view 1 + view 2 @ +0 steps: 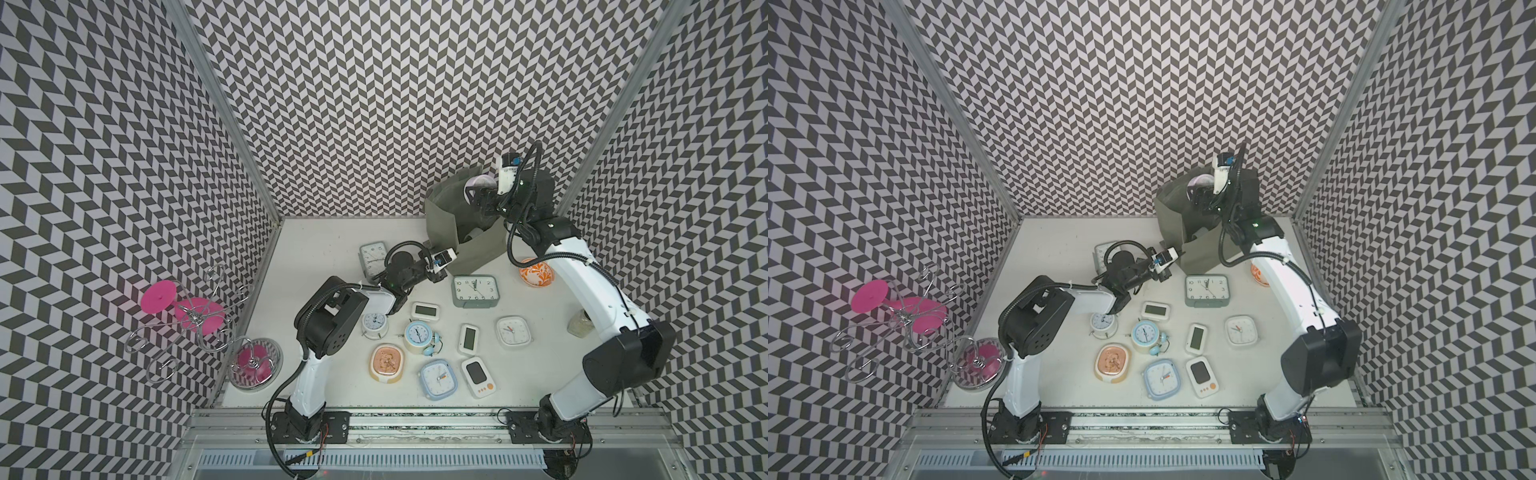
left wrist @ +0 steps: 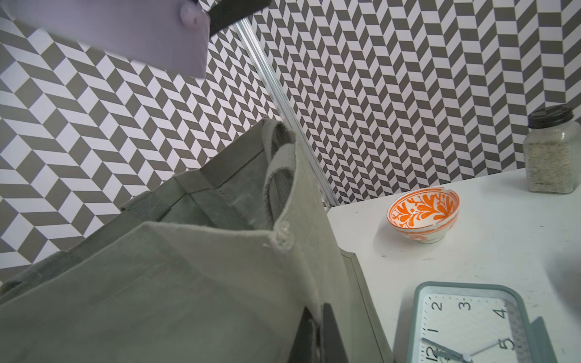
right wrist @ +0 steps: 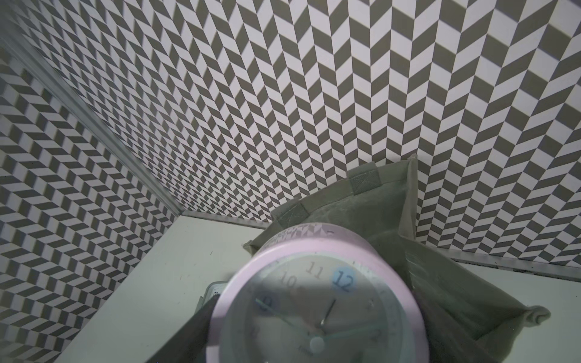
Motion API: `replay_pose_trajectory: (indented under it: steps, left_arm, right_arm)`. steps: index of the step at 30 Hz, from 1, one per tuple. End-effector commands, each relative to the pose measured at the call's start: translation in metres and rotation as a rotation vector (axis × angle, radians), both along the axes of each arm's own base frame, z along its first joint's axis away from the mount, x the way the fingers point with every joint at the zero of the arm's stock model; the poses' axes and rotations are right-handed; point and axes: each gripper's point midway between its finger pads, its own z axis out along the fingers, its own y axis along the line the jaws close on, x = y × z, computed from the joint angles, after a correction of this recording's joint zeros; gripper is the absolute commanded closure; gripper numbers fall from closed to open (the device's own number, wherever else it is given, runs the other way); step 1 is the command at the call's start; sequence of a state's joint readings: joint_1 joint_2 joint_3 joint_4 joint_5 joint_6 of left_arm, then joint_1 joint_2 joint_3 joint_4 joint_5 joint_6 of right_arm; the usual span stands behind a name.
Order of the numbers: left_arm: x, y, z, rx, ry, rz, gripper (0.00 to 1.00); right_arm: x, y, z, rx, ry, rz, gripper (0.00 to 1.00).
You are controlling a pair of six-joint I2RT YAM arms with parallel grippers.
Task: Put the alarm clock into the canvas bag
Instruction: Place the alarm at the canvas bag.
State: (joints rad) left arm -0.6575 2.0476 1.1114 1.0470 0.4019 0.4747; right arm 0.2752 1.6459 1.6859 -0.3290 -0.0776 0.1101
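The pink alarm clock (image 3: 314,298), grasped by the right fingers (image 3: 191,330), hangs over the canvas bag (image 2: 188,283). The left fingers (image 2: 333,339) pinch its wall. Lower the clock inside the mouth before releasing.

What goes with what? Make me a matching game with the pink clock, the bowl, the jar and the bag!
Things:
1. pink clock
2. bowl
3. jar
4. bag

Clues:
A. orange and white
B. has a dark lid
C. held in the air
D. grey-green cloth

Pairs: 1-C, 2-A, 3-B, 4-D
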Motion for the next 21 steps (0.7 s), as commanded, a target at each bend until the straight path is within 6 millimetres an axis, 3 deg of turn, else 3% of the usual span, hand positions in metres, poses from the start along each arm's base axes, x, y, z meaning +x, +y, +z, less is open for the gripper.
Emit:
replay_pose_trajectory:
  steps: [1, 10, 21]
  left_arm:
    - [-0.007, 0.005, 0.023, -0.035, -0.072, 0.023, 1.0]
    - [-0.027, -0.005, 0.009, -0.014, -0.068, 0.005, 1.0]
    - [-0.043, -0.011, -0.007, -0.001, -0.055, -0.005, 1.0]
  right_arm:
    - [0.018, 0.002, -0.002, -0.065, -0.01, -0.009, 0.38]
    - [0.049, 0.018, -0.069, -0.179, 0.118, -0.016, 0.38]
    - [0.091, 0.004, -0.15, -0.283, 0.272, -0.137, 0.38]
